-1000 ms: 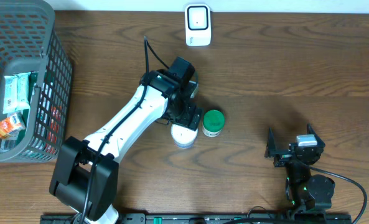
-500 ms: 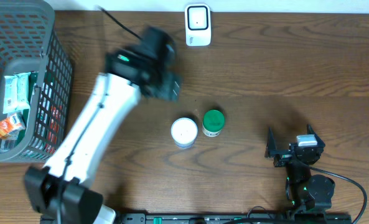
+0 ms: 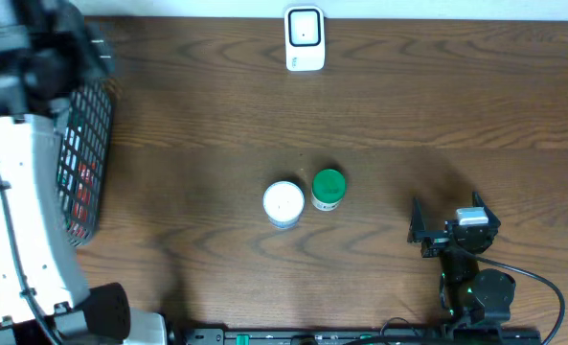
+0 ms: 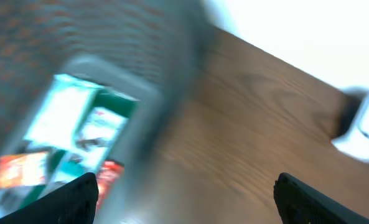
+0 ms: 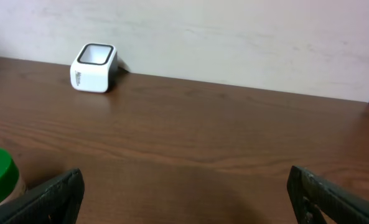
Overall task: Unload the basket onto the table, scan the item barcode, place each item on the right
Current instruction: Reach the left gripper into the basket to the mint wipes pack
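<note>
Dark brown wooden table (image 3: 408, 115), grain running side to side. At left edge, grey mesh basket (image 3: 92, 144), only partly visible, standing on the tabletop. Beyond the far edge, plain pale wall (image 5: 234, 37).

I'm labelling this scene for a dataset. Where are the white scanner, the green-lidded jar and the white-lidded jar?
white scanner (image 3: 304, 36), overhead view, its top face.
green-lidded jar (image 3: 329, 184), overhead view, its lid.
white-lidded jar (image 3: 284, 200), overhead view, its lid.

Basket (image 3: 90, 163) mostly under left arm (image 3: 20, 211)
</note>
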`<action>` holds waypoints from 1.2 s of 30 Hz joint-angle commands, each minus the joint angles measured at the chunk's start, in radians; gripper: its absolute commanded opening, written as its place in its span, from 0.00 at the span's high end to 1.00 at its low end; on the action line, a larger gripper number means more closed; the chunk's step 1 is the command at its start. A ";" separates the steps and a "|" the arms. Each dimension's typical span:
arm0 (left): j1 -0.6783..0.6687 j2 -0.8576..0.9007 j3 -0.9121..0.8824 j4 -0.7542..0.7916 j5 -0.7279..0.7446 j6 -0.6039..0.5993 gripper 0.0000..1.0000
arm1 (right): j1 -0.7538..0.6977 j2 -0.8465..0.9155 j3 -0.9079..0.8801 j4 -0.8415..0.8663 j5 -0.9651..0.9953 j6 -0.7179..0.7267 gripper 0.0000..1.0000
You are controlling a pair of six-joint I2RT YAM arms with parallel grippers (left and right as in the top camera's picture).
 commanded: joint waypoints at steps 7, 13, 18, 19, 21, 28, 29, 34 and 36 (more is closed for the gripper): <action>0.274 0.103 0.003 0.090 -0.011 0.019 0.10 | 0.000 -0.002 -0.001 -0.004 0.002 0.011 0.01; 0.340 0.228 0.003 0.150 -0.011 0.125 0.10 | 0.000 -0.002 -0.001 -0.004 0.002 0.011 0.01; 0.346 0.359 0.003 0.168 -0.011 0.241 0.10 | 0.000 -0.002 -0.001 -0.004 0.002 0.011 0.01; 0.346 0.380 0.003 0.168 -0.011 0.256 0.10 | 0.000 -0.002 -0.001 -0.004 0.002 0.011 0.01; 0.346 0.432 0.003 0.169 -0.011 0.279 0.10 | 0.000 -0.002 -0.001 -0.004 0.002 0.011 0.01; 0.346 0.573 0.003 0.185 -0.079 0.343 0.10 | 0.000 -0.002 -0.001 -0.004 0.002 0.011 0.01; 0.346 0.590 0.003 0.188 -0.078 0.356 0.10 | 0.000 -0.002 -0.001 -0.004 0.002 0.011 0.01; 0.346 0.670 0.003 0.209 -0.082 0.402 0.14 | 0.000 -0.002 -0.001 -0.004 0.002 0.011 0.01; 0.346 0.694 0.003 0.211 -0.085 0.432 0.19 | 0.000 -0.002 -0.001 -0.004 0.002 0.011 0.01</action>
